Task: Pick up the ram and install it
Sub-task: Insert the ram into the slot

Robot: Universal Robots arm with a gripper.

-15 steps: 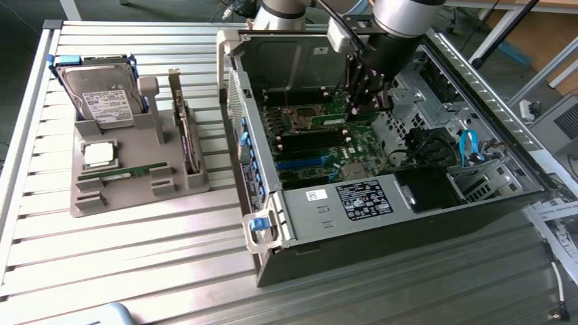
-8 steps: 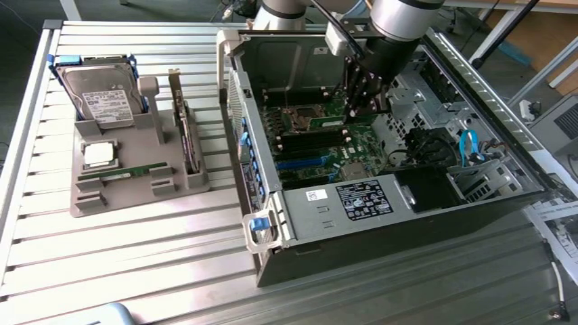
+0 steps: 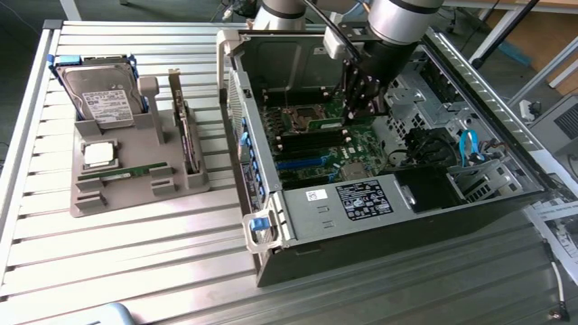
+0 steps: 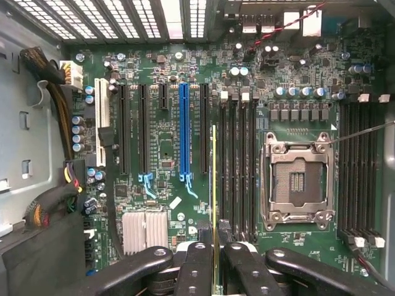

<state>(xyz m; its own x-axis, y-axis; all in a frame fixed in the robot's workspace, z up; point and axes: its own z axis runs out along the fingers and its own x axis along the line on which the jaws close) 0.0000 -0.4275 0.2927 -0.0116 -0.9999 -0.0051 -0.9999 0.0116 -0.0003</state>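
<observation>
One ram (image 4: 214,179) edge-on, pinched in hand (image 4: 214,239), over motherboard (image 4: 165,126)

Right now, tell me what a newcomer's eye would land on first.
The open computer case dominates the table, the arm reaching into it. The gripper holds the ram edge-on over the green motherboard, beside the black memory slots. A grey tray with a hard drive sits at the exterior view's left.
</observation>
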